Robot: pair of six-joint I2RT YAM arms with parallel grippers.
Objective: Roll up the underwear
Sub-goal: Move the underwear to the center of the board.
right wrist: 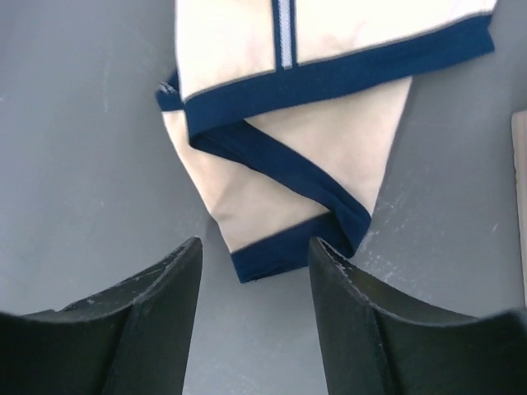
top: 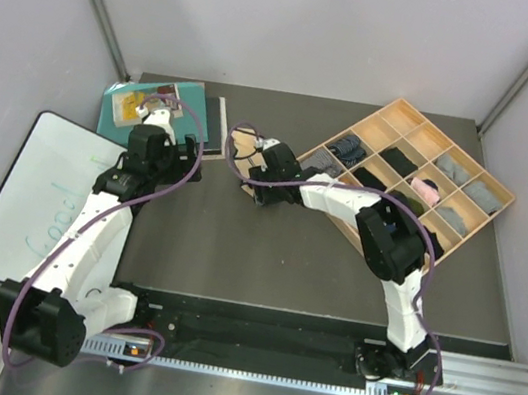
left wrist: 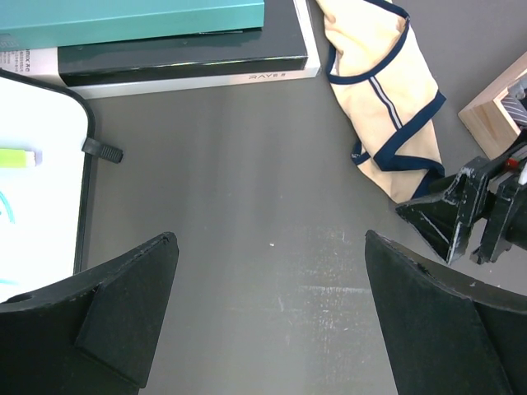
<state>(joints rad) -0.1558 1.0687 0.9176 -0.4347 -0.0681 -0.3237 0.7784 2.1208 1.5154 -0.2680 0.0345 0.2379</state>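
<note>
The right gripper is hovering low over the table with its fingers spread apart, gripping nothing, and it is straddling the near tip of the beige briefs. That looks like the logical spot: the navy-edged point is the free end, so pinching there would give a hem to turn over and start the roll. The briefs are lying flat and partly folded on the dark table, in the far middle, between the stack of books and the wooden tray.

The left gripper is waiting to the left of the garment, jaws wide apart and empty over bare tabletop, probably placed to pin or share the cloth once rolling begins.

Obstacles are crowding in on both sides. The black book, with a teal book on top, is sitting just left of the briefs' far end, and the tray's corner, full of rolled socks, is close on the right. A whiteboard is lying on the left. Some grey pairs are showing.
</note>
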